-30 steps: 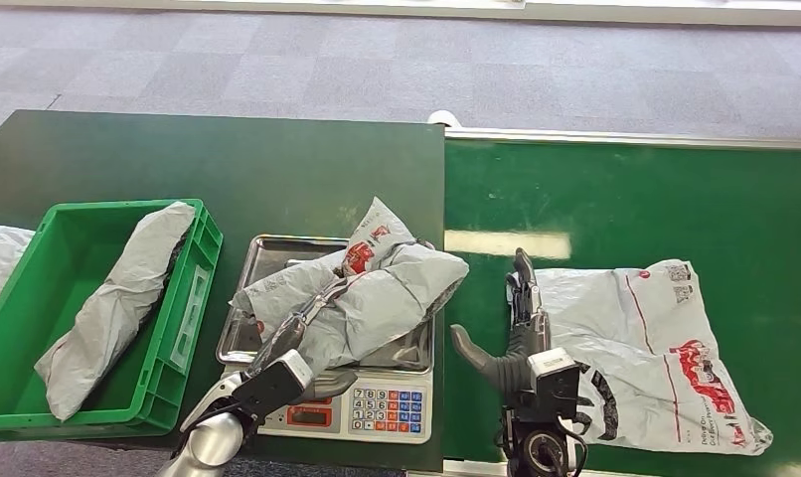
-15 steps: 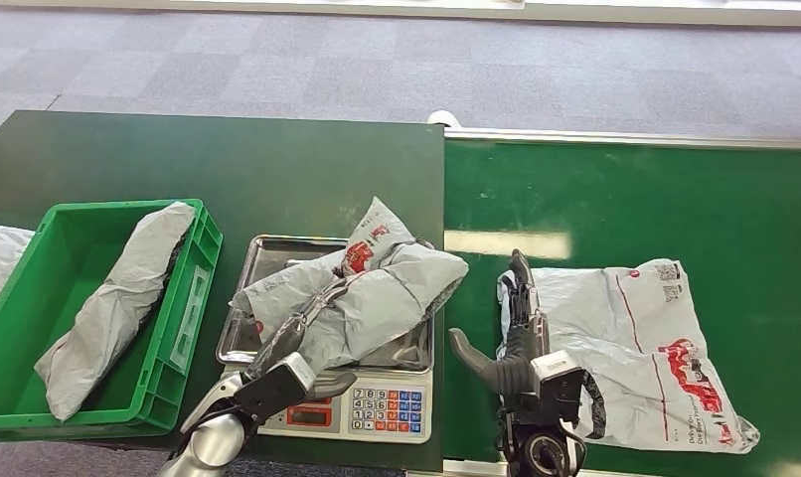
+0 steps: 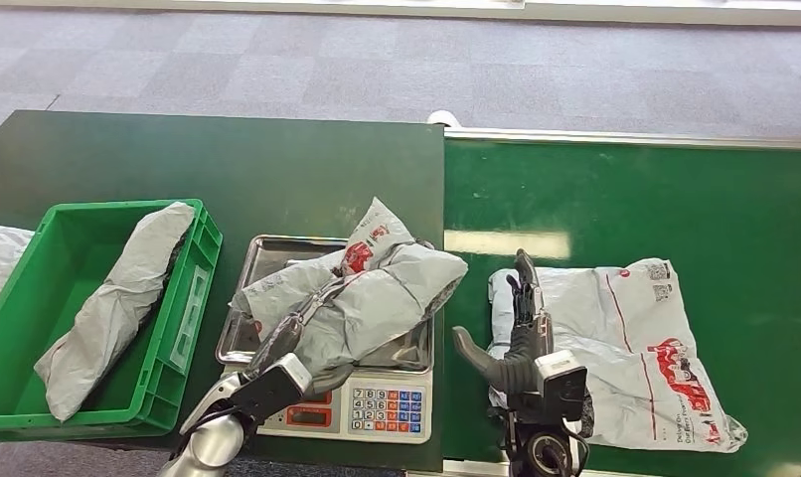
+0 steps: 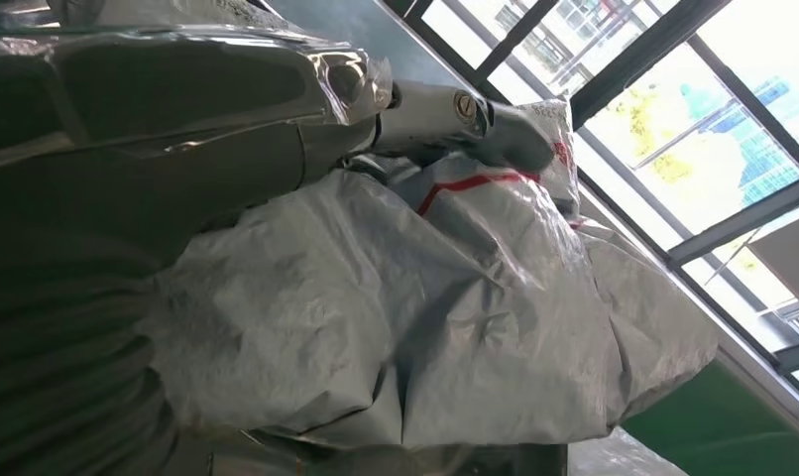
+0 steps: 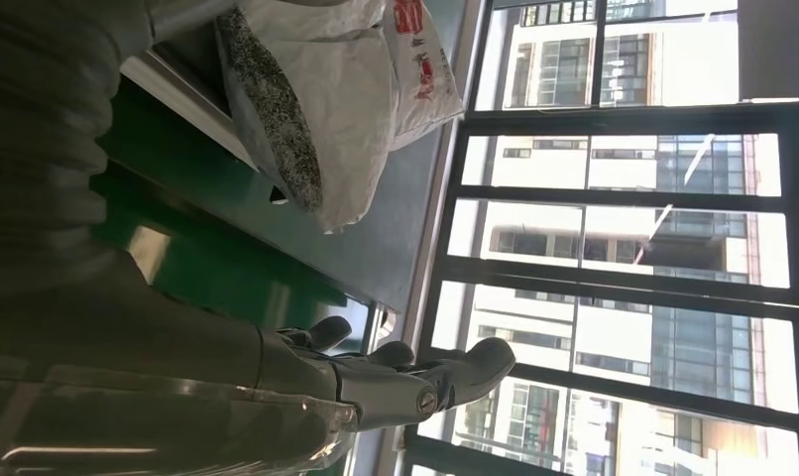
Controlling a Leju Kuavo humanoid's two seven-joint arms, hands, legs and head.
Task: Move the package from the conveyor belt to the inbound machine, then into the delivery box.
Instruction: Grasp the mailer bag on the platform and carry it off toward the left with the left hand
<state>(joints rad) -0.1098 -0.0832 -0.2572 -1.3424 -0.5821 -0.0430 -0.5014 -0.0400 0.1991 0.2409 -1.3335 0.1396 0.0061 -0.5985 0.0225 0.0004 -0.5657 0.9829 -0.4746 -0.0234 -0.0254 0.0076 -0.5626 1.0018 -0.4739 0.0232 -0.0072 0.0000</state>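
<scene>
From the head view: grey package (image 3: pixel 362 293) lying across the steel tray of the inbound machine (image 3: pixel 382 407), long axis slanted from the near-left corner toward the far right, far end with the red print pointing up and away toward the conveyor belt (image 3: pixel 625 189). Left robot hand (image 3: pixel 287 353) wrapped around the package's near-left end, fingers laid along the wrinkled plastic, grasping it. Right robot hand (image 3: pixel 516 318) held upright over the belt's near edge, fingers straight, thumb spread to the side, nothing in it, just beside the left edge of a flat grey mailer (image 3: pixel 635 338) resting on the belt. Green delivery box (image 3: pixel 193 298) on the counter (image 3: pixel 228 159) left of the machine, with another grey parcel (image 3: pixel 118 298) leaning diagonally inside. From the left wrist view: same package (image 4: pixel 425 307) bulging against the left robot hand (image 4: pixel 277 149), one finger pressed over its top beside a red stripe. From the right wrist view: right robot hand (image 5: pixel 376 382) released, fingers extended in air above the green belt (image 5: pixel 207 268), package (image 5: pixel 336 109) visible beyond on the machine.
</scene>
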